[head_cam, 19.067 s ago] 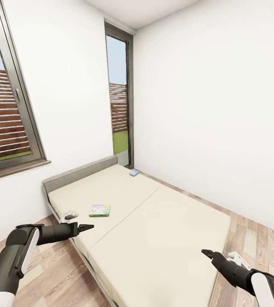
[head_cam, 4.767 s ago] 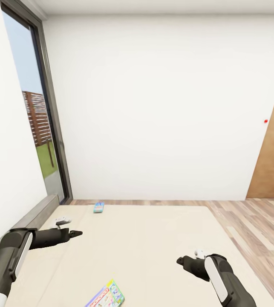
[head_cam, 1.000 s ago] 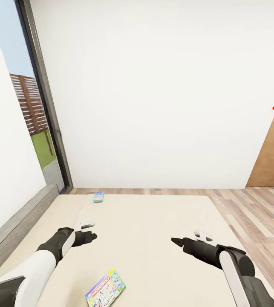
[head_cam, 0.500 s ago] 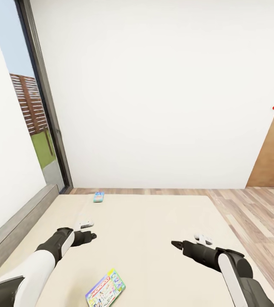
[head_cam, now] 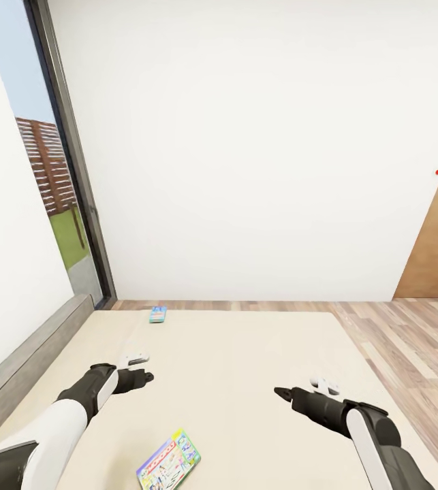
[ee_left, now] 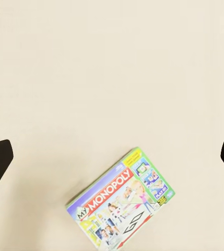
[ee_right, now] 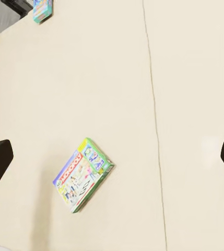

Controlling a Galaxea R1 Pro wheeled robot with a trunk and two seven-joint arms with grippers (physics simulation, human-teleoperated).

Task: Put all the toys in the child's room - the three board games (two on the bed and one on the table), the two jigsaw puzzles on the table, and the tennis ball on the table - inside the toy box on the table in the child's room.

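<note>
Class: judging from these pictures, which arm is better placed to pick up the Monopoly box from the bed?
Probably the left gripper: it hovers open nearer the Monopoly box on the bed; the right gripper hangs further off.

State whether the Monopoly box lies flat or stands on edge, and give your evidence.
Flat. The Monopoly box lies printed face up on the bed, its whole lid visible in both wrist views, touching neither end effector.

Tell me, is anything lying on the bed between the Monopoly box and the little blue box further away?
No. In the head view, only bare beige mattress separates the Monopoly box from the blue box; the left gripper hovers beside that stretch.
</note>
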